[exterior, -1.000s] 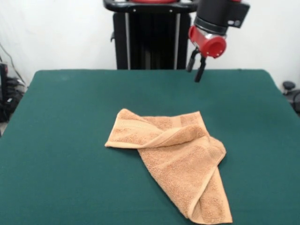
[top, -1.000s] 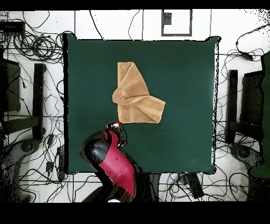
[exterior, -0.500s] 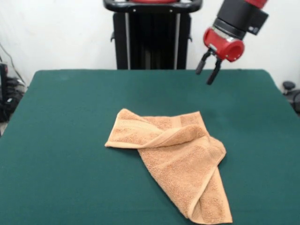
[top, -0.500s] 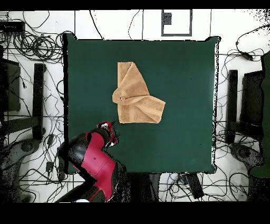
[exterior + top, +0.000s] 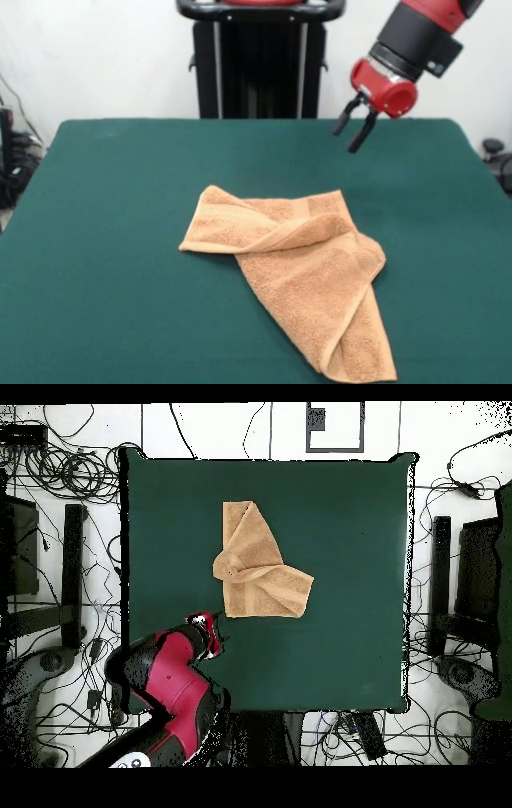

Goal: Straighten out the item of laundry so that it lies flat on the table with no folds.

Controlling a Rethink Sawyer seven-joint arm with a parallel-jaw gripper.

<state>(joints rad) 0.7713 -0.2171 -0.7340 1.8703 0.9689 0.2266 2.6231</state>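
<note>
Towel (image 5: 300, 268) lies crumpled on the table (image 5: 104, 240), one part folded over, a long flap running toward the near edge. Gripper (image 5: 353, 132) hangs above the table's far right side, fingers apart, holding nothing, well apart from the towel.

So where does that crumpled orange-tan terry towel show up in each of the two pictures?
Front view: the orange-tan terry towel lies just right of the middle of the dark green felt table, trailing to the picture's bottom edge.
Overhead view: the towel sits near the table's centre, its narrow end pointing up.
Shared landmark: the red and black gripper, hanging in the air clear of the towel; overhead it shows at lower left.
</note>
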